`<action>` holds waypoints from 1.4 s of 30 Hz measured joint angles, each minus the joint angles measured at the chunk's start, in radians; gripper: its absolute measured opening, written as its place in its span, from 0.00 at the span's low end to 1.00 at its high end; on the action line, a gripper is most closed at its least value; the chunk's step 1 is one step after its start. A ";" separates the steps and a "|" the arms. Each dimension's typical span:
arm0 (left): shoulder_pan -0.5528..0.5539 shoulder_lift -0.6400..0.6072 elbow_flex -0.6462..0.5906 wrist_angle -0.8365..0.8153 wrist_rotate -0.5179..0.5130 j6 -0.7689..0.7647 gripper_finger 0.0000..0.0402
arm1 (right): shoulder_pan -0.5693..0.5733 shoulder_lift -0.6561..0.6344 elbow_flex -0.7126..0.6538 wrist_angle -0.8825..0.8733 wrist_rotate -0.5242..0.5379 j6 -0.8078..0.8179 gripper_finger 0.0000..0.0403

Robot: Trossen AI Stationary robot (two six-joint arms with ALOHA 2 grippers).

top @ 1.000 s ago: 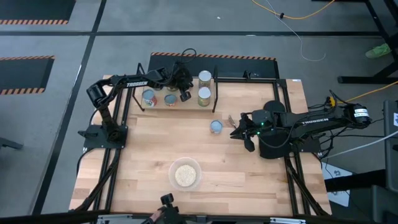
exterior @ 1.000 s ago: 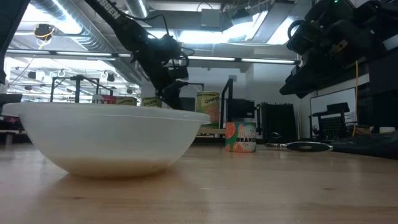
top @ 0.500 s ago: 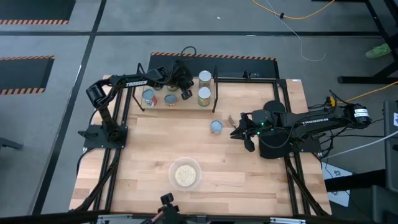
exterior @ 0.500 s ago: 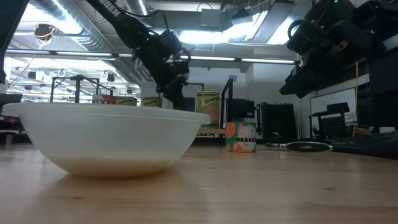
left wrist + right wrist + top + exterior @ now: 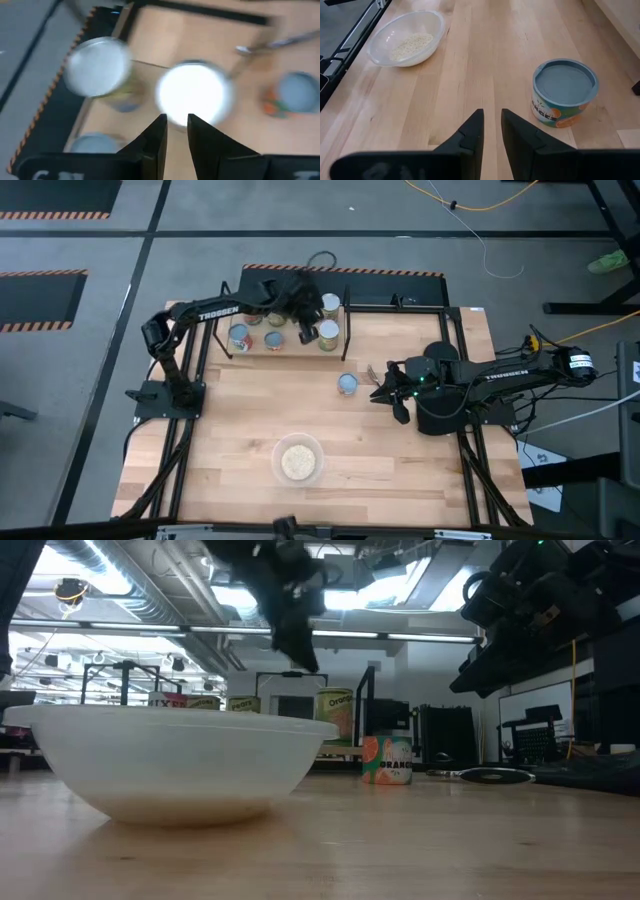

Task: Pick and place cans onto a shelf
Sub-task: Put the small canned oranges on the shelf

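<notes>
Blue-topped can (image 5: 564, 93) stands on the table just ahead of the right gripper (image 5: 491, 131). Its fingers are slightly apart and hold nothing. The left gripper (image 5: 176, 135) hangs above the shelf cans, slightly parted and empty too.

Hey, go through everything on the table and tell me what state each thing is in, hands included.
Left hand: above the shelf, fingers slightly apart, empty.
Right hand: low over the table, fingers slightly apart, empty.
Shelf: holds at least six shelf cans, all upright.
Loose can: upright on the table, lid on.
Bowl: upright, holds pale grain.
</notes>
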 joint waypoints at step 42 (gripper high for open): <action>-0.916 -0.051 -0.560 0.590 -0.684 -0.736 0.17 | -0.004 0.183 0.213 0.002 0.061 -0.225 0.44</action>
